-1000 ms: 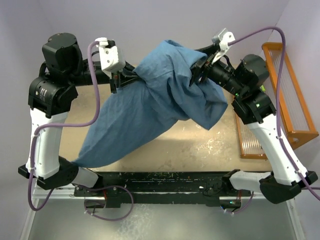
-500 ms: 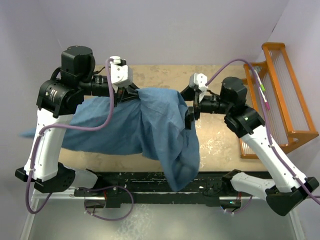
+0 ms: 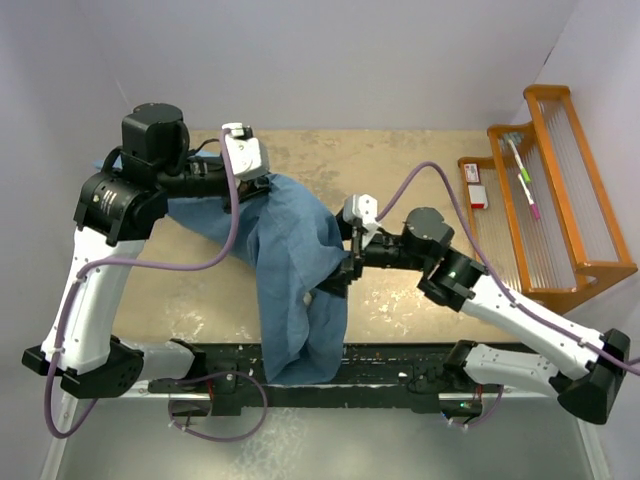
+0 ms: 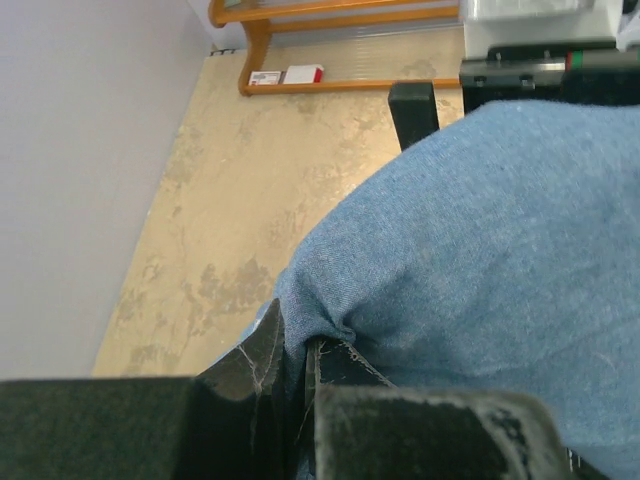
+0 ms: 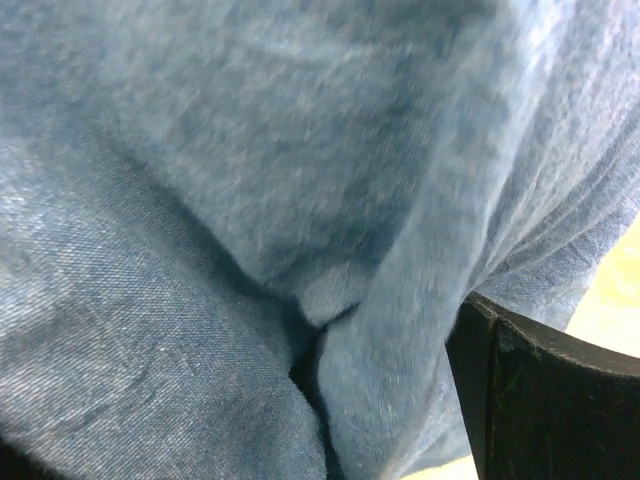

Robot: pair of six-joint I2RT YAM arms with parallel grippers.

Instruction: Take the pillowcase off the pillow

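The slate-blue pillowcase (image 3: pixel 290 260) hangs between my two grippers, and its lower end drapes over the table's near edge. My left gripper (image 3: pixel 262 186) is shut on a pinch of its edge, which shows between the fingers in the left wrist view (image 4: pixel 305 338). My right gripper (image 3: pixel 338 282) is buried in the cloth's right side and is still open. The right wrist view is filled with folds of the pillowcase (image 5: pixel 200 200), with only one black finger (image 5: pixel 545 400) showing. The pillow is out of view.
An orange wooden rack (image 3: pixel 560 200) stands at the table's right edge, holding a small red-and-white box (image 3: pixel 476 185) and a pen-like item (image 3: pixel 522 170). It also shows in the left wrist view (image 4: pixel 330 20). The tan tabletop (image 3: pixel 420 170) is worn and blotchy.
Both arms have come down and toward the near edge. The right gripper moved left and nearer. The pillowcase went from spread high to hanging narrow, its end over the front edge.
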